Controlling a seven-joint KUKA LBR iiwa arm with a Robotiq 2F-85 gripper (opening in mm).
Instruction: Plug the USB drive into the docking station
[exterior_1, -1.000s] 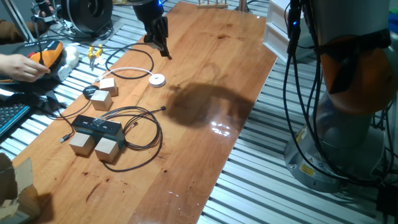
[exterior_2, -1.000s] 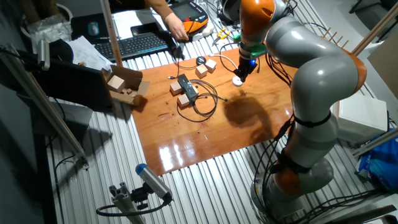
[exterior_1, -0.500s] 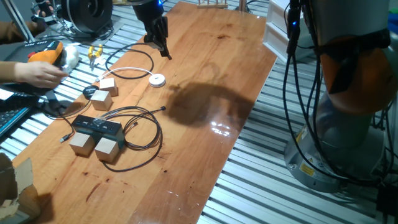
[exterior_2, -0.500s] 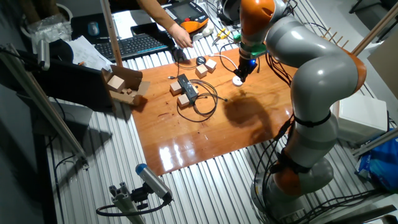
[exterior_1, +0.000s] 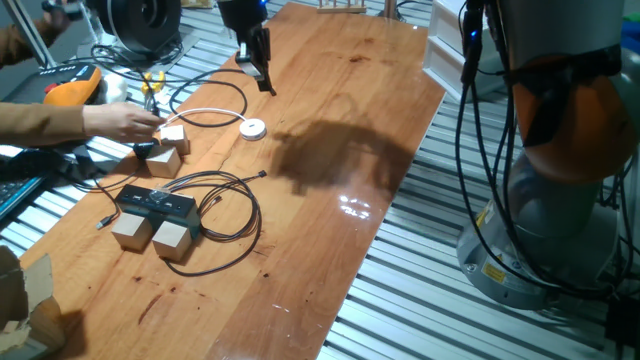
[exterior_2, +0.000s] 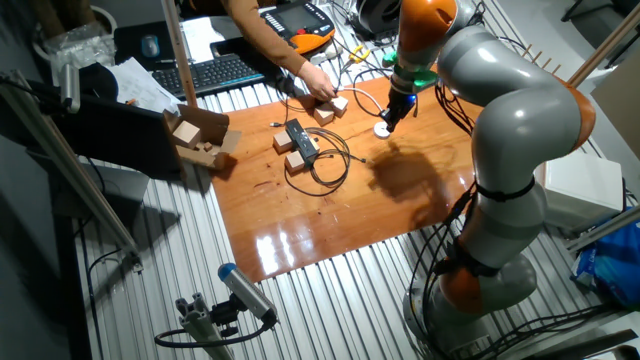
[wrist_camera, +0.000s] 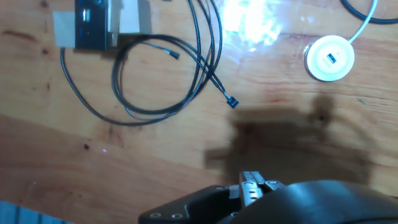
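The docking station (exterior_1: 155, 203) is a flat black box with thin black cables plugged in, lying at the near left of the wooden table; it also shows as the docking station (exterior_2: 300, 140) and at the top left as the docking station (wrist_camera: 93, 25). My gripper (exterior_1: 266, 84) hangs above the far part of the table, well away from it, jaws close together. In the hand view nothing is held between the jaws of the gripper (wrist_camera: 252, 194). The gripper (exterior_2: 389, 118) hovers high above the table near a white puck.
A white round puck (exterior_1: 253, 128) on a white cable lies near the gripper. Two wooden cubes (exterior_1: 150, 235) sit against the dock. A person's hand (exterior_1: 130, 122) rests on another cube pair (exterior_1: 168, 148). Looped black cables (wrist_camera: 161, 81) spread beside the dock.
The person's hand has reached from the left edge onto the wooden cubes behind the dock. My gripper has stayed where it was; the dock has not moved.
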